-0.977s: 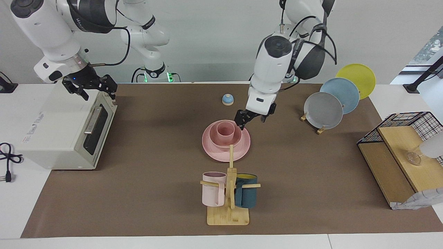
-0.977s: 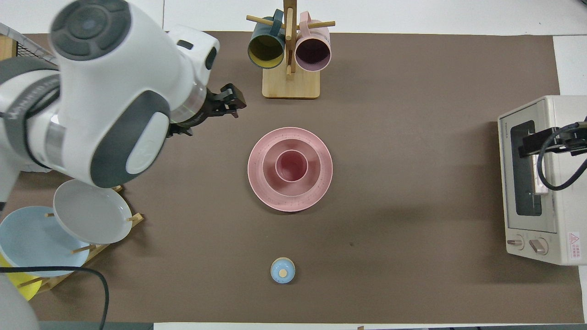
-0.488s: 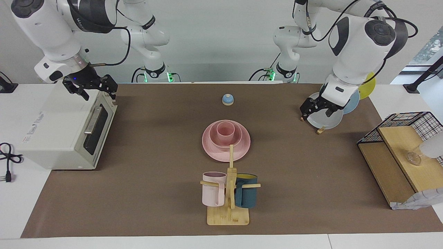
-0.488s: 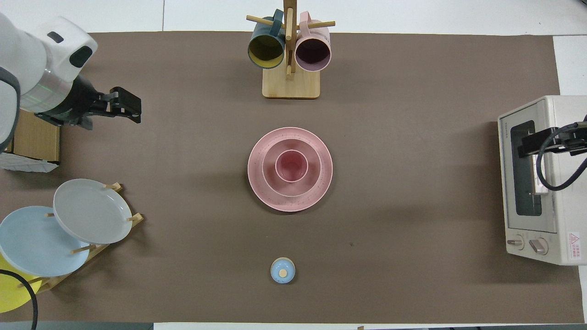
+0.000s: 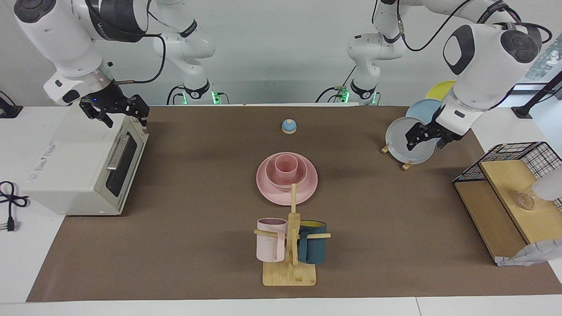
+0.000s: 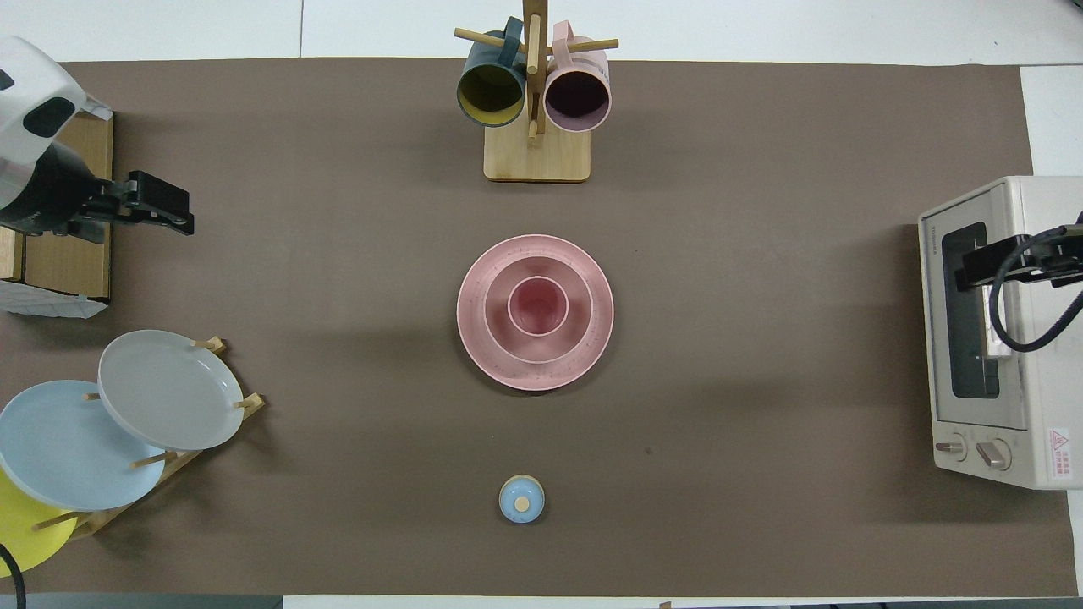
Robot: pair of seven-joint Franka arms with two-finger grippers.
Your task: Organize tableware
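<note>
Since a second ago we see the left gripper (image 5: 425,137) pulled away from the pink stack to the left arm's end of the table; its jaws stand open and empty, raised over the mat beside the grey plate (image 5: 406,142), forearm slanting down. Our right gripper (image 5: 115,112) waits open and empty over the toaster oven (image 5: 74,175). Mid-table, the cup (image 5: 286,168) sits in the bowl (image 5: 300,175) on the pink plate (image 5: 281,195).
</note>
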